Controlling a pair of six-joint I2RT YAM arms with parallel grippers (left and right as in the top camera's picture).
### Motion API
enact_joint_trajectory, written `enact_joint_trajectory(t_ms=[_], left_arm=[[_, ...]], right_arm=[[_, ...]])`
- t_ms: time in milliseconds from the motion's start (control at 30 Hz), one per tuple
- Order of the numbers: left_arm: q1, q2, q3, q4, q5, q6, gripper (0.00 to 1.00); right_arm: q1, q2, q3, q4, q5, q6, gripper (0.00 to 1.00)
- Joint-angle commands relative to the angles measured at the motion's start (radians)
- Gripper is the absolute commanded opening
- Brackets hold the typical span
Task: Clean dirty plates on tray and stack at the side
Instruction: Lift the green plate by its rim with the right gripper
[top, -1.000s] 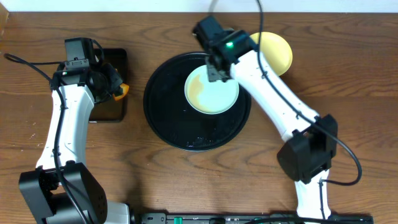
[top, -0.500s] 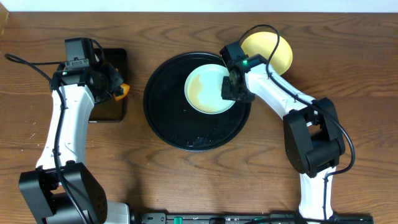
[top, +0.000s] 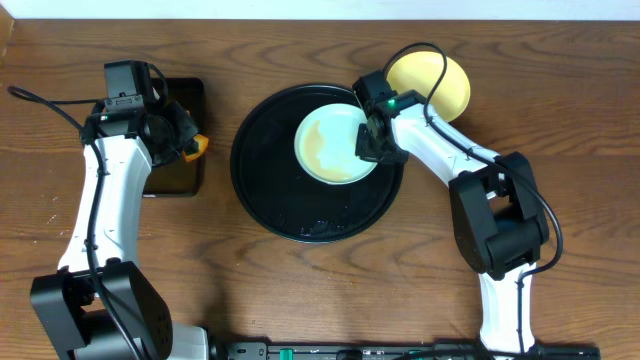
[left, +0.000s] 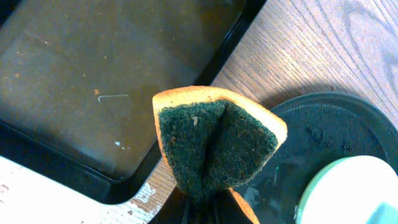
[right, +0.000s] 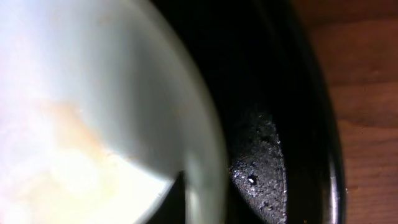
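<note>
A pale mint-green plate (top: 325, 145) with orange-brown sauce streaks lies on the back right part of the round black tray (top: 270, 190). My right gripper (top: 368, 140) is shut on this plate's right rim. In the right wrist view the rim (right: 205, 155) runs between the two dark jaws of the gripper (right: 205, 208). A pale yellow plate (top: 445, 85) rests on the table just right of the tray. My left gripper (top: 185, 140) hovers by the rectangular tray, shut on an orange sponge (left: 214, 143) with its green scouring face up.
A smaller rectangular black tray (top: 185, 175) with brownish liquid (left: 93, 81) sits at the left, under my left arm. The round tray's wet floor (right: 261, 168) shows beside the plate. Bare wooden table (top: 560, 120) lies to the right.
My right gripper came down from the tray's back onto the mint-green plate's right rim and shut on it. The plate shifted slightly left. The left arm and sponge have not moved.
</note>
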Motion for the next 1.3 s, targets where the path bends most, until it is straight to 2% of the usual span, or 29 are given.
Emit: enact_joint_trajectory(t_ms=[0,267,600,733,933,1267], left_arm=[[0.002,0.005,-0.002,-0.001,-0.002,0.006,0.09],[0.002,0.005,-0.002,-0.001,-0.002,0.006,0.09],[0.002,0.005,-0.002,0.003,-0.002,0.006,0.09],[0.002,0.005,-0.002,0.003,-0.002,0.006,0.08],[0.002,0.005,-0.002,0.003,-0.002,0.007,0.09],[0.002,0.005,-0.002,0.003,-0.002,0.010,0.09]], right_arm=[[0.008,0.054,-0.012,0.007,0.007,-0.037,0.01],[0.010,-0.030,0.072,-0.032,0.165,-0.075,0.01],[0.103,-0.247,0.150,-0.024,0.489,-0.475,0.01],[0.179,-0.263,0.150,-0.019,0.668,-0.534,0.01],[0.277,-0.262,0.150,-0.002,0.784,-0.576,0.01],[0.406,-0.263,0.150,0.104,1.061,-0.853,0.01]])
